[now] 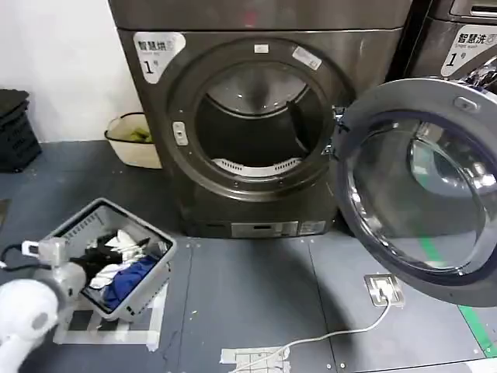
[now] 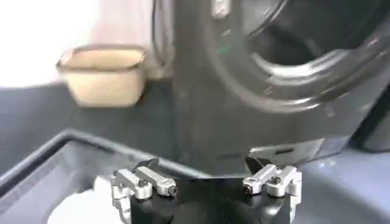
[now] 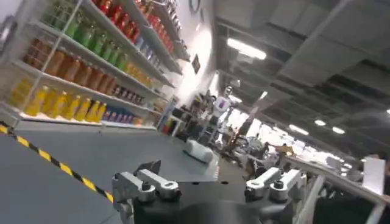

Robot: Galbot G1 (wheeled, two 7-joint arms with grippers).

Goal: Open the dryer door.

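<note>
The dark grey front-loading dryer stands against the wall with its round opening uncovered, the perforated drum visible inside. The dryer door, a large round porthole with a wide grey inner ring around tinted glass, hangs swung fully open on the robot's right side of the opening, hinged at the right edge of the machine's front and reaching out over the dark grey floor. A second machine with a white label stands behind the open door.

On the floor to the robot's left lies a grey plastic laundry basket, tilted, with white, black and blue clothes in it. A beige tub sits beside the dryer's left side near the white wall; in the left wrist view it shows as a pale container beyond the basket's rim. A white cable runs across the floor to a small metal floor socket.

The left gripper hangs low over the basket, facing the dryer's lower front, its fingers spread wide apart and holding nothing. The right gripper points away from the machine toward a room with shelves of coloured bottles; its fingers are likewise apart and empty.
</note>
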